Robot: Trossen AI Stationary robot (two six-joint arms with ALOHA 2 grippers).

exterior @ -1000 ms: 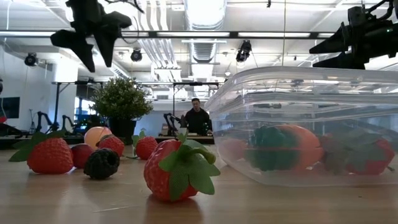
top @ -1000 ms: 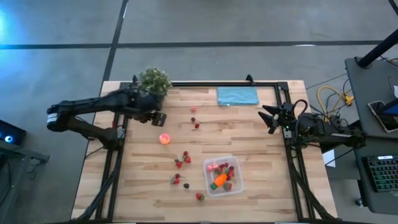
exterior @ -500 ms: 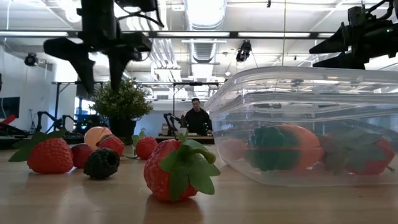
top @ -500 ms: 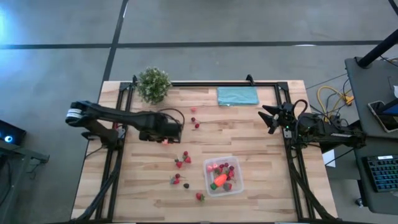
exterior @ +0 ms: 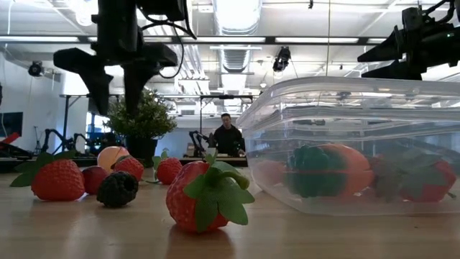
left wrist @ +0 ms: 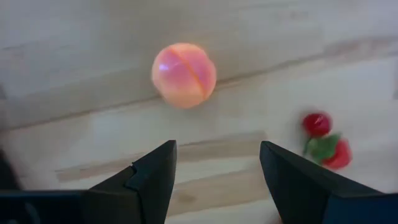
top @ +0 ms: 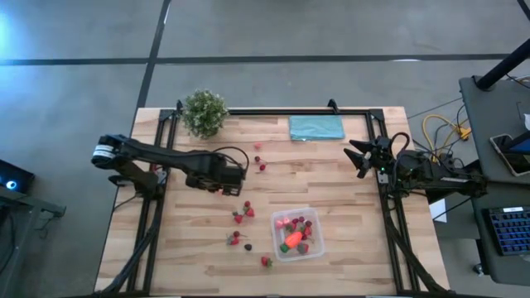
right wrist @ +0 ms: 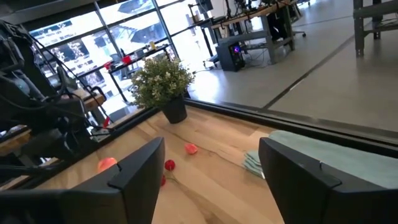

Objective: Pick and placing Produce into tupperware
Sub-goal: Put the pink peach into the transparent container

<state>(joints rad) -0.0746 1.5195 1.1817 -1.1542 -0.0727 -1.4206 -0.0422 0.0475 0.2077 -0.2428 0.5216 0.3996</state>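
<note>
Left wrist view: left gripper (left wrist: 214, 180) hung jaws-spread over bare wood, nothing held. Round pink-orange toy ball (left wrist: 184, 74) lay at 11 o'clock from jaw gap, apart, untouched. Risk, as judged: off-centre descent would let one finger nudge ball, rolling it away. Right gripper (top: 360, 158) waited released at table's 3 o'clock edge. Clear shallow plastic tupperware (top: 315, 247) sat at 4 o'clock of left gripper.

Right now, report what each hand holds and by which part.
Nothing is held. The left hand hangs open above the pink-orange ball; the right hand waits open at the table's edge.
</note>
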